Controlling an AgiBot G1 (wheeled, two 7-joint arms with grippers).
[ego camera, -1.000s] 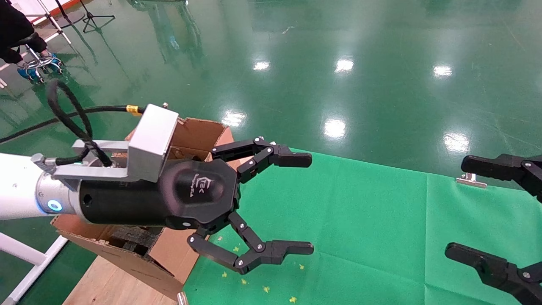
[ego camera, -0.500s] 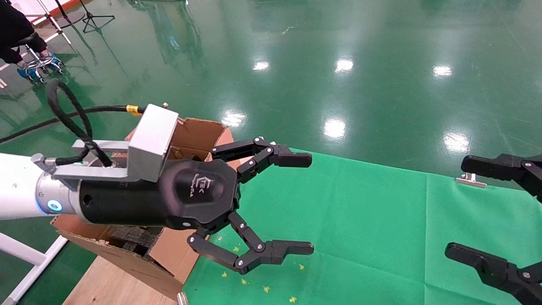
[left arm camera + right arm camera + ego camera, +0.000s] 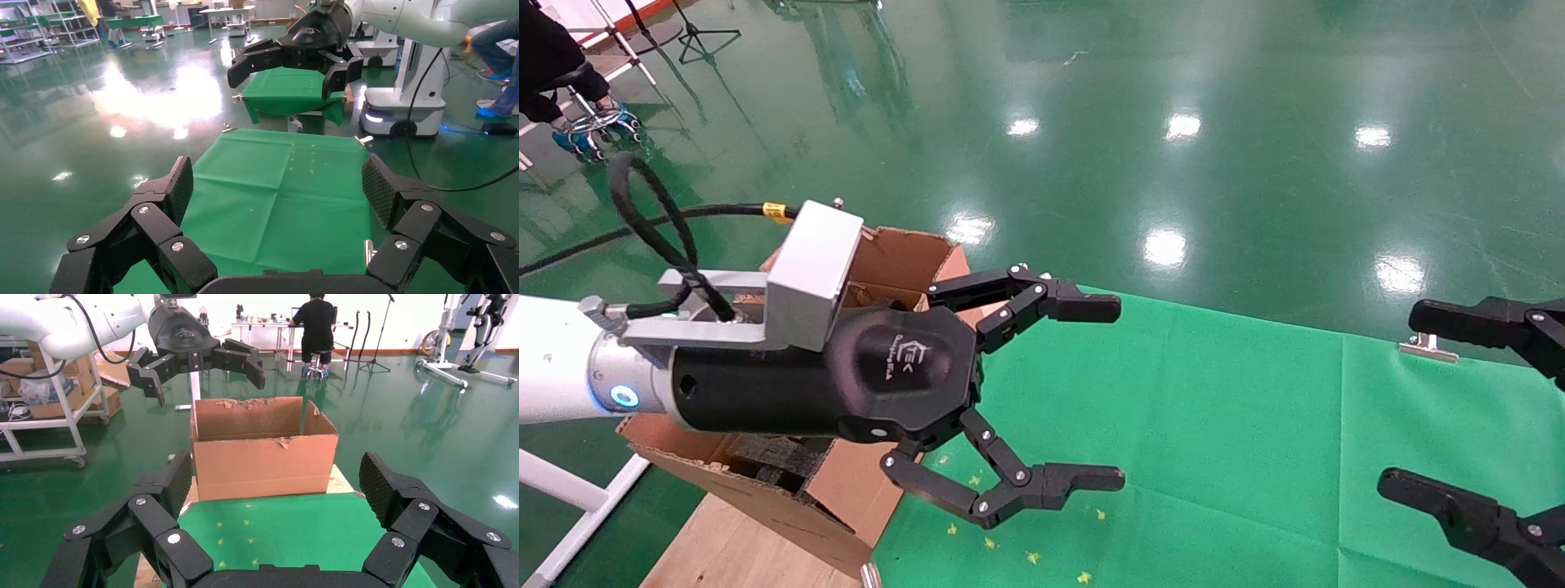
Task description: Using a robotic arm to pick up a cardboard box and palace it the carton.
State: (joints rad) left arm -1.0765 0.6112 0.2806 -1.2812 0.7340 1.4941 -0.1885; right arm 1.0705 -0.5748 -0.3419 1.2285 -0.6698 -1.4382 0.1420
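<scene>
Head view: left claw [image 3: 1111, 392] sits at centre-left of the frame on the white robotic arm [image 3: 556, 367], fingers spread wide, nothing between them. It hangs over the near-left edge of the green cloth [image 3: 1238, 441] covering the desk. The carton [image 3: 903, 253] stands at lower left, mostly hidden behind the arm; its torn flaps stand upright and dark foam blocks [image 3: 780, 459] show inside. Carton rests on a bare wooden part of the desk [image 3: 723, 547], touching the cloth edge. Right claw [image 3: 1397, 400] is at the right frame edge, fingers spread, empty, over the cloth. Between the two claws the cloth is open, carrying only small yellow specks [image 3: 1034, 557]. The small cardboard box is not visible in any view; whether it lies in the carton cannot be told.

Versus 0.5 s and 1.0 s ago: no visible change; both claws and carton match position.

Left wrist view: left claw [image 3: 278, 184] spread, framing the green cloth [image 3: 281, 196]; the right claw [image 3: 287, 61] appears farther off, above the far cloth edge.

Right wrist view: right claw [image 3: 278, 481] spread; carton [image 3: 263, 450] beyond the cloth [image 3: 287, 533], the left claw [image 3: 205, 370] above its open top.

Room: glossy green floor [image 3: 1173, 98] with lamp reflections; a seated person [image 3: 318, 324] at a far desk.
</scene>
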